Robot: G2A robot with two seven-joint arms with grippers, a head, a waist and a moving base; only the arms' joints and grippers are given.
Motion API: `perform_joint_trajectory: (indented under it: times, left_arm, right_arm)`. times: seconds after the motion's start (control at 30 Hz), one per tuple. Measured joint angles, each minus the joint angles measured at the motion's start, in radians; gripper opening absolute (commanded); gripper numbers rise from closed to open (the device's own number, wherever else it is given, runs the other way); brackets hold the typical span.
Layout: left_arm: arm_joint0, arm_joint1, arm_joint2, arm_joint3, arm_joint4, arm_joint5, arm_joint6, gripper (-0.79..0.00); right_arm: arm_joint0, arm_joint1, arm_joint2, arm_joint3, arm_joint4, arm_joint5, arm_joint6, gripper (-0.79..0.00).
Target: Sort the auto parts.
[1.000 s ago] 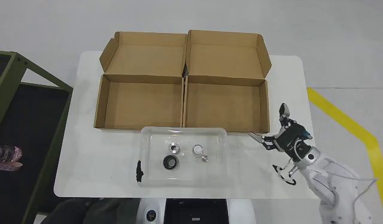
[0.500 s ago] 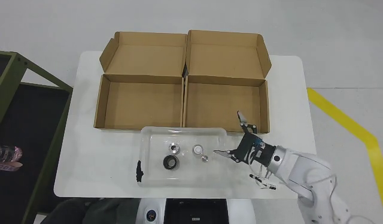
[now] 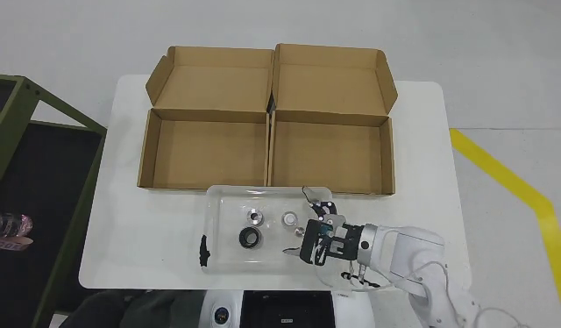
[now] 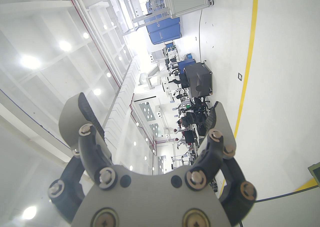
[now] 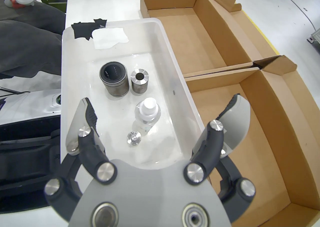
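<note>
All four parts stand in the bin (image 5: 172, 63). A dark bearing (image 5: 114, 80), fat and ribbed inside, is close against a shorter steel bushing (image 5: 140, 80) with a bored centre. Nearer my camera is a clear capped part (image 5: 148, 113) with a white top, and just beside its base lies a small bright disc (image 5: 134, 138). All four look smooth, round and hard, so I judge they will slip or roll if pinched off centre.

The bin sits at the near edge of the desk (image 3: 421, 135), just in front of the left box (image 3: 206, 153) and right box (image 3: 329, 155). Both boxes are open, and nothing has been sorted into them yet.

My right hand (image 5: 162, 101) hangs spread wide, holding nothing, above the bin's right end. One finger is over the bin's floor, but the other is past the wall, above the right box, and that worries me. A straight descent from here would, I think, land the outer finger on the rim and shove or tip the light bin. The disc and capped part are also so close that closing on one could knock the other over.

My left hand (image 4: 148, 101) is spread too and empty, pointing up into the room.
</note>
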Motion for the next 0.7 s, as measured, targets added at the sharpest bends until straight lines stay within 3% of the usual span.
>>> perform_joint_trajectory:
  times: [0.63, 0.7]
  left_arm:
    - [0.000, 0.000, 0.000, 0.000, 0.000, 0.000, 0.000, 0.000]
    - [0.000, 0.000, 0.000, 0.000, 0.000, 0.000, 0.000, 0.000]
  right_arm:
    - [0.078, 0.000, -0.115, 0.109, 0.010, 0.044, 0.086, 0.000]
    - [0.087, 0.000, -0.118, 0.120, 0.012, 0.056, 0.095, -0.139]
